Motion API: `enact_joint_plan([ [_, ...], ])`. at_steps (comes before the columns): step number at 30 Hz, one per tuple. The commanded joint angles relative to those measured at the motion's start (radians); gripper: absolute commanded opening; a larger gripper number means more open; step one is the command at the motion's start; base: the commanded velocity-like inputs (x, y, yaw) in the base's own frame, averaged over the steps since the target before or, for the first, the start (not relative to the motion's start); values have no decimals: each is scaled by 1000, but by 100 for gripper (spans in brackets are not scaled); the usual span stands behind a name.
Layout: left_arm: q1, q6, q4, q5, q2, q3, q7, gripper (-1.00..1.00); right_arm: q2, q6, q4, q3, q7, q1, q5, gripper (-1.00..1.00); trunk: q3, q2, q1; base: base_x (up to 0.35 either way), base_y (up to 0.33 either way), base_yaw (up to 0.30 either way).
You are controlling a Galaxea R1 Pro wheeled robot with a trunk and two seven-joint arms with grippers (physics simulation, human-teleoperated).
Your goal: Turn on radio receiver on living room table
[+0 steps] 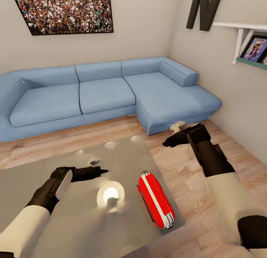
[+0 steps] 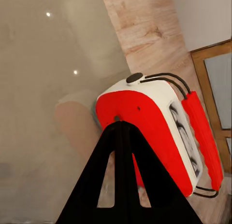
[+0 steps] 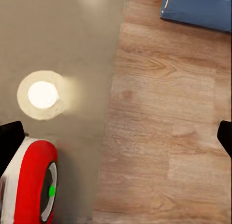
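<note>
I see the radio receiver [image 1: 156,200], a rounded red box with a white edge band, lying near the glossy grey bench's [image 1: 74,221] 3 o'clock edge. Its white-ringed dial [image 3: 49,191] shows a green dot; its wire handle [image 2: 166,79] is folded alongside.

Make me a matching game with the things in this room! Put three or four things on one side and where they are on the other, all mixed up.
Things:
1. radio receiver
2. sofa
3. crowd photo
4. left gripper

Places:
A. hanging on the wall above the sofa
B. hovering over the middle of the table
C. lying near the table's right edge
D. on the wood floor against the walls, beyond the table

Pairs: 1-C, 2-D, 3-A, 4-B
</note>
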Motion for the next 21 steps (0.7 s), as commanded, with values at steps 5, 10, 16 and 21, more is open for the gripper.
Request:
enact_joint_plan([
  [5, 10, -17, -1, 3, 62, 0, -3, -100, -195, 3, 14, -2, 32, 21, -14, 100, 0, 0, 0, 0, 0, 0],
  [10, 9, -49, 3, 3, 105, 0, -6, -100, -315, 3, 94, -31, 23, 87, -12, 100, 0, 0, 0, 0, 0, 0],
  [16, 9, -57, 14, 3, 110, 0, -7, -100, -350, -96, 381, -171, -16, 178, -10, 100, 0, 0, 0, 0, 0, 0],
  [21, 10, -58, 15, 2, 112, 0, -7, -100, -338, -500, 849, -220, -199, 219, -20, 100, 0, 0, 0, 0, 0, 0],
])
